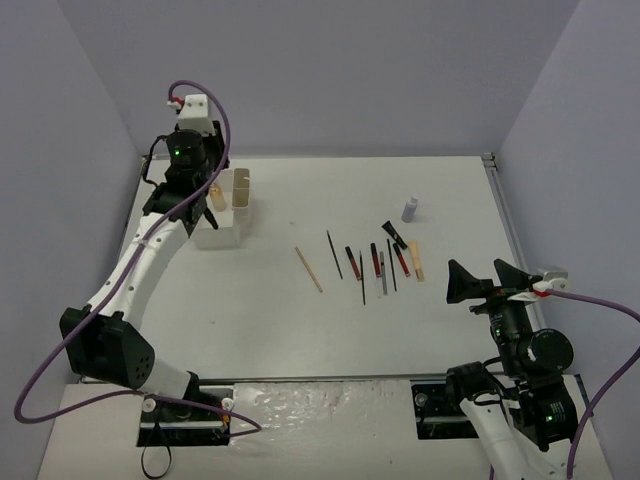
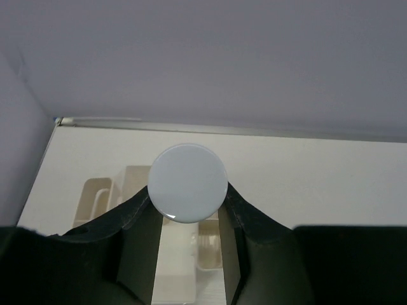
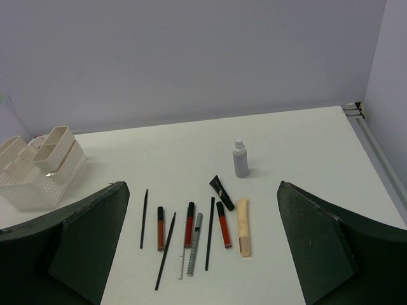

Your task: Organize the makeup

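Note:
My left gripper [image 1: 207,196] hangs over the white compartmented box [image 1: 226,233] at the back left. It is shut on a small bottle; in the left wrist view only its round pale cap [image 2: 187,181] shows between the fingers [image 2: 245,219]. An amber bottle [image 1: 217,196] shows by those fingers in the top view. A grey bottle [image 1: 409,209] stands at the back right. Black pencils [image 1: 334,254], red tubes [image 1: 376,259], a black tube [image 1: 394,235], a tan tube [image 1: 415,261] and a tan stick [image 1: 308,269] lie mid-table. My right gripper [image 1: 487,282] is open and empty, to their right.
The right wrist view shows the grey bottle [image 3: 240,159], the tan tube [image 3: 243,227], the red tubes [image 3: 189,224] and the box [image 3: 38,171] at far left. Lilac walls close the table at the back and sides. A metal rail [image 1: 492,162] runs along the right edge.

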Controlling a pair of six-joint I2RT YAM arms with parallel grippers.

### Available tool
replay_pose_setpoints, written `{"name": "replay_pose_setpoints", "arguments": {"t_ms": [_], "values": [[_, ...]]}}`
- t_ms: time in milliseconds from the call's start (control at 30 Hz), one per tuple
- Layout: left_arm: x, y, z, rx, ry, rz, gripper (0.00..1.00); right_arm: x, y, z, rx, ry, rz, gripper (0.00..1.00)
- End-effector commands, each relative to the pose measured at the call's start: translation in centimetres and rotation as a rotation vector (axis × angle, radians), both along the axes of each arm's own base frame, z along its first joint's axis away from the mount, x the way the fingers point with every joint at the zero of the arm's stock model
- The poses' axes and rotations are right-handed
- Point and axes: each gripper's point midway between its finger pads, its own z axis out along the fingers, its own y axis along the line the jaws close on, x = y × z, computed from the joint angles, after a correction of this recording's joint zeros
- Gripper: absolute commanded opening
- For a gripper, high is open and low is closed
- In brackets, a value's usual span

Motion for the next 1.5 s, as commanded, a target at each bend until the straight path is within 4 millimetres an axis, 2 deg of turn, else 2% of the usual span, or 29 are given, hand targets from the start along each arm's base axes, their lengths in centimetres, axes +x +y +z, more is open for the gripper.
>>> {"name": "replay_pose_setpoints", "arguments": {"t_ms": [0,67,167,233,333,533,600,1200,1400,1467], "values": [[0.1,3.9,-3.4,0.011,0.083,0.058,0.0,0.0,0.4,2.1,0.011,-0.082,0.02,1.0],[0.5,5.4,-4.8,-0.003,0.102,0.08,0.0,0.0,0.4,2.1,0.01,-0.083,0.019,1.0],[1.2,6.1,-6.2,-0.03,0.101,0.082,0.0,-0.1,0.3,2.1,0.012,-0.086,0.02,1.0],[1.7,6.5,-8.3,-0.018,0.119,0.092,0.0,-0.1,0.4,2.1,0.011,-0.085,0.021,1.0],[2.5,6.8,-10.8,-0.002,0.148,0.103,0.0,0.0,0.4,2.0,0.01,-0.083,0.021,1.0],[4.0,6.8,-14.2,-0.003,0.156,0.093,0.0,0.1,0.4,2.0,0.008,-0.077,0.021,1.0],[4.6,6.5,-15.4,-0.001,0.167,0.081,0.0,0.0,0.9,1.9,0.003,-0.076,0.051,1.0],[7.3,7.2,-18.2,-0.001,0.183,0.123,0.0,0.4,1.1,1.6,-0.005,-0.059,0.052,1.0],[7.7,7.6,-19.0,-0.005,0.2,0.141,0.05,0.5,1.1,1.6,-0.005,-0.058,0.055,1.0],[7.7,7.7,-19.2,-0.01,0.209,0.143,0.12,0.5,1.1,1.5,-0.006,-0.056,0.055,1.0]]}}
